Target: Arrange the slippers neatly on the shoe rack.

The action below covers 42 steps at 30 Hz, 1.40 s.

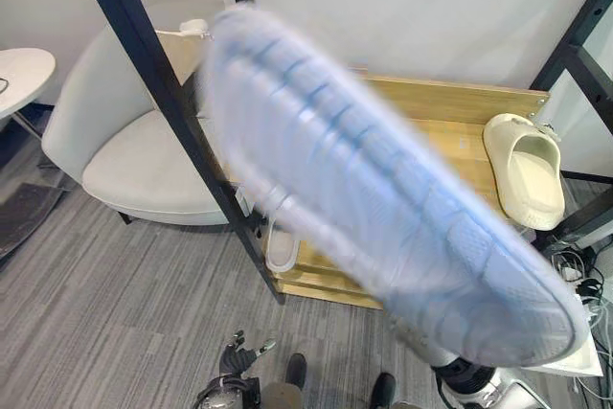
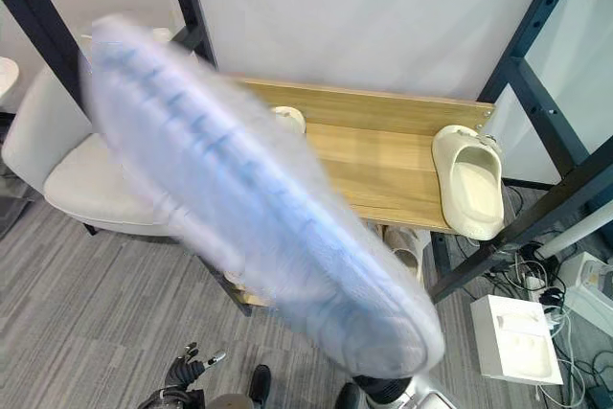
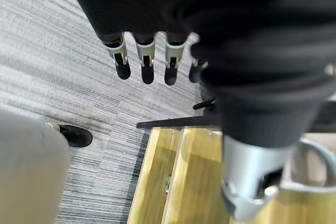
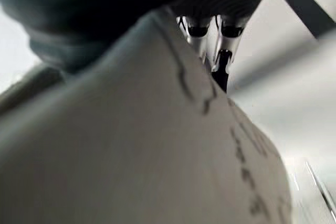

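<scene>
Right robot hand (image 4: 218, 45) is gripping a pale blue slipper (image 1: 383, 208), sole up, lifting it near the head camera. Cream slipper (image 2: 469, 179) is already sitting on shoe rack (image 2: 374, 141); another (image 1: 281, 246) is lying lower down. Left robot hand (image 3: 147, 64) is hanging relaxed, empty.

A pale blue ribbed slipper sole (image 1: 383, 208), a cream slipper (image 1: 525, 170), light wooden shelf (image 2: 383, 165), grey striped carpet (image 1: 105, 294).

Head stereo downward; wrist close-ups.
</scene>
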{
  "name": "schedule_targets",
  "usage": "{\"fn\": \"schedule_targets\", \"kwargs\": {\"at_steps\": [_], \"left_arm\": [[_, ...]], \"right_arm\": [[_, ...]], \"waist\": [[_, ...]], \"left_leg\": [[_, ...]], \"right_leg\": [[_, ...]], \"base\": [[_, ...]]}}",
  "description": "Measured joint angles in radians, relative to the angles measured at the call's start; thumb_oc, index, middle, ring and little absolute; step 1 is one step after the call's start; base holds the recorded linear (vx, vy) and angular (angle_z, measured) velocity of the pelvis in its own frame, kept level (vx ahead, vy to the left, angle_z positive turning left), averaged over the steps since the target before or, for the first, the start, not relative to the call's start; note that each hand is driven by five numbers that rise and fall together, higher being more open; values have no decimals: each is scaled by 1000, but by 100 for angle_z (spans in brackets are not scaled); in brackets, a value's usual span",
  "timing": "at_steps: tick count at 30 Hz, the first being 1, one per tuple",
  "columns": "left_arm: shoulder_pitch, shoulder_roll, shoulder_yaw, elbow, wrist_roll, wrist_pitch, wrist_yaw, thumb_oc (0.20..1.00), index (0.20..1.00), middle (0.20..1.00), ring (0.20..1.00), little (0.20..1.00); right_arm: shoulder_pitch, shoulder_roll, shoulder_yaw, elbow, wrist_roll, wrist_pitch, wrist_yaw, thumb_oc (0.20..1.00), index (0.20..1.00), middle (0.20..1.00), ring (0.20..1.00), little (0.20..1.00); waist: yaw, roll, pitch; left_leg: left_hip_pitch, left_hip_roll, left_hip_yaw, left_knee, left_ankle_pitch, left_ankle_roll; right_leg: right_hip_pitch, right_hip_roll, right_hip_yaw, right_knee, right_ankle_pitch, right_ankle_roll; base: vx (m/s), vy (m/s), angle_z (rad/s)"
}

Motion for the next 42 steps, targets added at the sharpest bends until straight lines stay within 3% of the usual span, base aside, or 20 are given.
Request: {"fn": "schedule_targets", "kwargs": {"at_steps": [7, 15, 18, 22, 24, 29, 32, 37, 39, 42], "left_arm": [[-10, 9, 16, 40, -13, -18, 7, 1000, 1000, 1000, 1000, 1000], [-11, 16, 29, 58, -20, -38, 9, 1000, 1000, 1000, 1000, 1000], [-29, 21, -2, 59, -39, -49, 9, 1000, 1000, 1000, 1000, 1000], [-57, 24, -32, 59, -43, -66, 21, 1000, 1000, 1000, 1000, 1000], [-97, 27, -57, 57, -49, -81, 37, 1000, 1000, 1000, 1000, 1000], [-145, 69, -157, -40, -56, -122, 60, 1000, 1000, 1000, 1000, 1000], [-176, 73, -184, -79, -58, -143, 68, 1000, 1000, 1000, 1000, 1000], [-223, 65, -205, -101, -59, -162, 68, 1000, 1000, 1000, 1000, 1000], [-229, 66, -214, -105, -67, -167, 68, 1000, 1000, 1000, 1000, 1000], [-229, 91, -236, -145, -81, -182, 68, 1000, 1000, 1000, 1000, 1000]], "right_arm": [[15, -16, 61, 87, 30, 57, 96, 200, 200, 200, 200, 200], [227, -118, 111, 420, -185, 151, 124, 200, 200, 200, 200, 200], [245, -154, 73, 510, -320, 162, 109, 200, 200, 200, 200, 200], [272, -153, -103, 600, -531, 122, -7, 200, 200, 200, 200, 200], [218, -196, -190, 629, -675, 108, -93, 200, 200, 200, 200, 200], [33, -328, -367, 667, -1180, 91, -430, 200, 200, 200, 200, 200], [-76, -351, -446, 673, -1383, 123, -595, 200, 200, 200, 200, 200], [-160, -410, -470, 691, -1550, 180, -730, 200, 200, 200, 200, 200], [-181, -410, -464, 727, -1551, 191, -745, 200, 200, 200, 200, 200], [-288, -439, -365, 929, -1551, 208, -771, 200, 200, 200, 200, 200]], "waist": [[30, -6, -15], [46, 0, -7], [52, 10, 35], [54, 35, 105], [56, 60, 171], [62, 88, 294], [66, 73, 329], [66, 58, 354], [66, 56, 359], [67, 45, 370]], "left_leg": [[-10, -5, -44, -2, -2, 3], [-34, -12, -108, 2, 15, -7], [-42, -17, -138, 4, 24, -10], [-107, -27, -174, 36, 41, -12], [-184, -27, -178, 85, 40, -14], [-305, -38, -190, 151, 39, -20], [-372, -57, -172, 199, 25, 1], [-479, -113, -169, 313, -9, 32], [-507, -120, -166, 346, -12, 34], [-562, -136, -145, 426, -50, 41]], "right_leg": [[19, -2, -47, 1, -13, -3], [29, -2, -113, -4, -26, 6], [34, -3, -148, -1, -28, 7], [-3, -6, -186, 15, -28, 7], [-77, -18, -186, 74, -42, -10], [-226, -60, -181, 228, -86, -32], [-334, -107, -145, 354, -130, -36], [-462, -195, -118, 534, -202, -35], [-487, -199, -111, 561, -206, -42], [-545, -227, -73, 634, -233, -36]], "base": [[-2, -19, 20], [-12, 1, 25], [-54, 43, 35], [-186, 68, 25], [-142, 64, 12], [-140, 99, 4], [-58, 91, -9], [-55, 86, 11], [21, 43, 3], [-32, 46, -6]]}}
